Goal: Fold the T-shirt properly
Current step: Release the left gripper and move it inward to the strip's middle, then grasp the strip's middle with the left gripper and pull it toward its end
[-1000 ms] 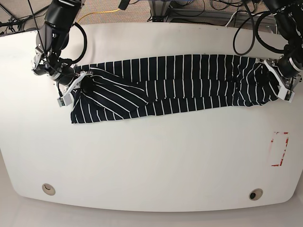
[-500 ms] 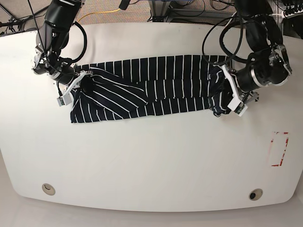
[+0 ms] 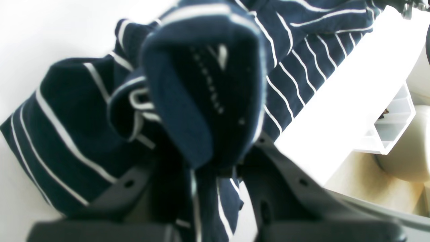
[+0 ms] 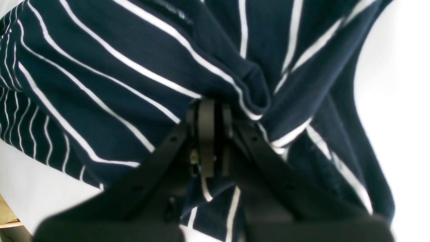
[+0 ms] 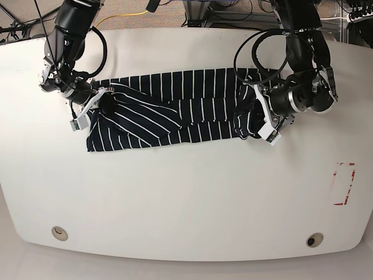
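Observation:
The T-shirt (image 5: 175,105), dark navy with thin white stripes, lies as a long band across the back half of the white table (image 5: 186,192). My left gripper (image 5: 252,119), on the right side of the base view, is shut on the T-shirt's right end, which is bunched and lifted toward the middle. The left wrist view shows a thick fold of T-shirt (image 3: 205,101) clamped between its fingers. My right gripper (image 5: 100,104) is shut on the T-shirt's left end, and the right wrist view shows pinched T-shirt fabric (image 4: 134,77) above the closed jaws.
A red-marked rectangle (image 5: 344,184) sits near the table's right edge. Two round holes (image 5: 59,233) (image 5: 315,239) lie near the front edge. Cables and equipment stand behind the table's far edge.
My left gripper has carried the T-shirt's right end leftward, from the table's right side toward the middle, shortening the band. The right gripper has stayed put.

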Controlling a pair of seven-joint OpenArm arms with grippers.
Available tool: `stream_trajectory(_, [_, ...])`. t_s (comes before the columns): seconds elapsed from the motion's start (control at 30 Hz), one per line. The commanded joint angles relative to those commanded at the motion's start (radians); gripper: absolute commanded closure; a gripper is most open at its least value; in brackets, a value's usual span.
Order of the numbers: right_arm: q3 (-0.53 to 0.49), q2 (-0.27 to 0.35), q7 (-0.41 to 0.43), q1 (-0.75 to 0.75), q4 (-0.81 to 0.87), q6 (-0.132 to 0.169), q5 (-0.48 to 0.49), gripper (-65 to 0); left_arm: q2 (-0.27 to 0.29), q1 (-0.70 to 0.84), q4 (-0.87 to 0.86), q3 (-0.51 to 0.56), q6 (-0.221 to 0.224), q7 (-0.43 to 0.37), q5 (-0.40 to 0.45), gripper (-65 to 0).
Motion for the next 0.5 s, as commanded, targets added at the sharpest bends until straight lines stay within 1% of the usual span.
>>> stream_trajectory(0.03, [0.0, 0.0, 0.0, 0.0, 0.0, 0.0, 0.0, -2.1, 0.003, 0.0, 0.0, 0.0, 0.0, 0.0, 0.0, -6.0])
stream_trajectory(0.1, [0.0, 0.0, 0.0, 0.002, 0.0, 0.0, 0.0, -2.1, 0.026, -0.002, 0.0, 0.006, 0.0, 0.0, 0.0, -12.4])
stream_trajectory(0.17, [-0.002, 0.0, 0.0, 0.002, 0.0, 0.0, 0.0, -2.1, 0.037, -0.003, 0.0, 0.006, 0.0, 0.0, 0.0, -17.2])
stream_trajectory(0.23, [-0.003, 0.0, 0.0, 0.002, 0.0, 0.0, 0.0, -2.1, 0.061, -0.012, 0.003, 0.006, 0.0, 0.0, 0.0, -23.9])
stream_trajectory(0.37, [-0.005, 0.0, 0.0, 0.003, 0.0, 0.0, 0.0, -2.1, 0.103, -0.02, 0.002, 0.023, 0.0, 0.0, -0.003, -31.8])
stream_trajectory(0.4, [-0.005, 0.0, 0.0, 0.003, 0.0, 0.0, 0.0, -2.1, 0.109, -0.021, 0.005, 0.046, 0.035, 0.0, -0.006, -33.7])
stream_trajectory(0.5, [-0.005, 0.0, 0.0, 0.003, 0.0, 0.0, 0.0, -2.1, 0.118, -0.038, 0.046, 0.094, 0.088, 0.002, -0.009, -36.2])
